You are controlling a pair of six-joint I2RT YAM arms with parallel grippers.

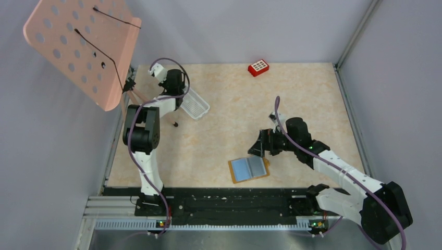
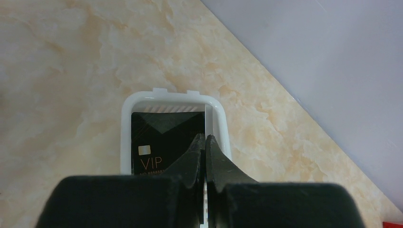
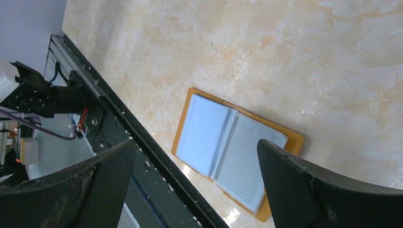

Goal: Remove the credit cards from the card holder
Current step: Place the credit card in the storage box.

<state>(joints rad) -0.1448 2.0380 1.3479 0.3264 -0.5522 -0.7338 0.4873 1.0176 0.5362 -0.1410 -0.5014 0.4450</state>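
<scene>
Closest to the arms, the card holder is lying open and flat on the table, with its light blue pages facing up. It is lying open like this so a gripper can get at the sleeves. No dark card is showing on these pages, so I cannot tell if any are hiding inside.

The right gripper is hanging just above the holder with its fingers wide apart and nothing between them. It looks ready to come down on a page.

Farther off, the left gripper is pointing down over the white tray. Its fingers are pressing together, with a thin card between them. One black credit card is lying in that tray, which looks like the place where the cards are going.

At the far edge, a small red block is sitting alone.
</scene>
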